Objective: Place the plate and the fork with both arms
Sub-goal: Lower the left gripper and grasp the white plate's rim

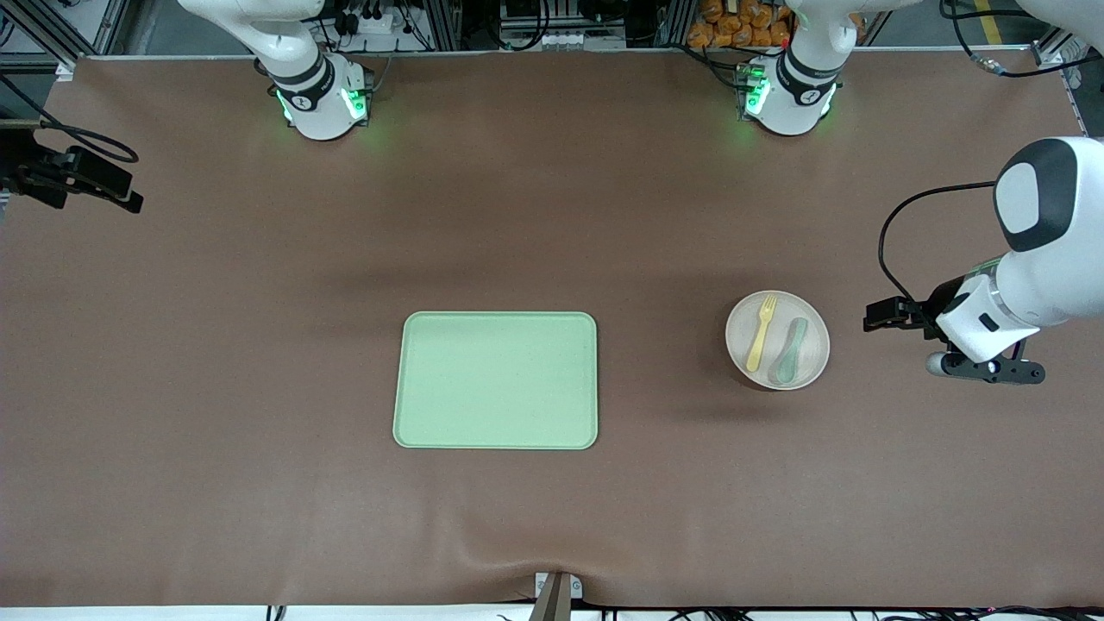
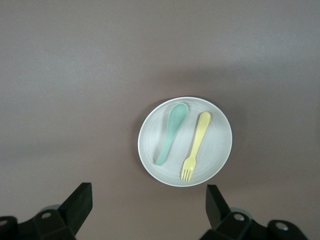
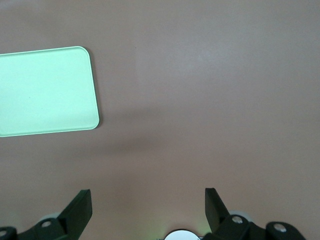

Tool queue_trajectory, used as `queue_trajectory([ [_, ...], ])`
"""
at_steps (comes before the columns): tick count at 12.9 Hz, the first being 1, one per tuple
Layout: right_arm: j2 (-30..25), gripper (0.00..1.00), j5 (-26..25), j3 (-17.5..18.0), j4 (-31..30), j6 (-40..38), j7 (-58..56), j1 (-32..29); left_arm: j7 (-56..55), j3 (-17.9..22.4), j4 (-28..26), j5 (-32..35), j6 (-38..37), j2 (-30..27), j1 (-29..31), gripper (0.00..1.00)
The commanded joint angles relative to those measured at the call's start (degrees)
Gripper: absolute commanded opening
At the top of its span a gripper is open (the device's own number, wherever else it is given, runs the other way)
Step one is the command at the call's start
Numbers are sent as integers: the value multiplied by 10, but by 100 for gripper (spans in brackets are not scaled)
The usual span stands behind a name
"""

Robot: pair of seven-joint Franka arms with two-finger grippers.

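Note:
The round pale plate (image 1: 818, 341) lies on the table toward the left arm's end, beside the green tray (image 1: 496, 379). On it lie the pale-yellow fork (image 1: 762, 332) and a grey-green spoon (image 1: 789, 351), side by side. My left gripper (image 1: 873, 317) hovers beside the plate, open and empty. In the left wrist view the plate (image 2: 217, 145), fork (image 2: 195, 145) and spoon (image 2: 171, 132) lie ahead of the left gripper (image 2: 148, 187). My right gripper (image 3: 147, 192) is open and empty, high over bare table; it shows at the left edge of the front view.
The tray holds nothing; it also shows in the right wrist view (image 3: 45, 90). The two arm bases (image 1: 319, 99) (image 1: 789, 95) stand along the table's edge farthest from the front camera. The black device (image 1: 78, 177) with a cable at the right arm's end is my right gripper.

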Motion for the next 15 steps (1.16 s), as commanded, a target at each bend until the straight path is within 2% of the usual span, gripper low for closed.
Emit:
queue_trajectory([
  [1, -8, 100, 9, 7, -8, 1, -6, -13, 16, -1, -3, -11, 8, 5, 3, 100],
  [10, -7, 100, 9, 7, -7, 3, -6, -15, 50, -1, -1, -44, 43, 46, -2, 100],
  [15, -6, 100, 9, 7, -7, 3, -5, -15, 58, -3, 0, -45, 70, 90, -10, 100],
])
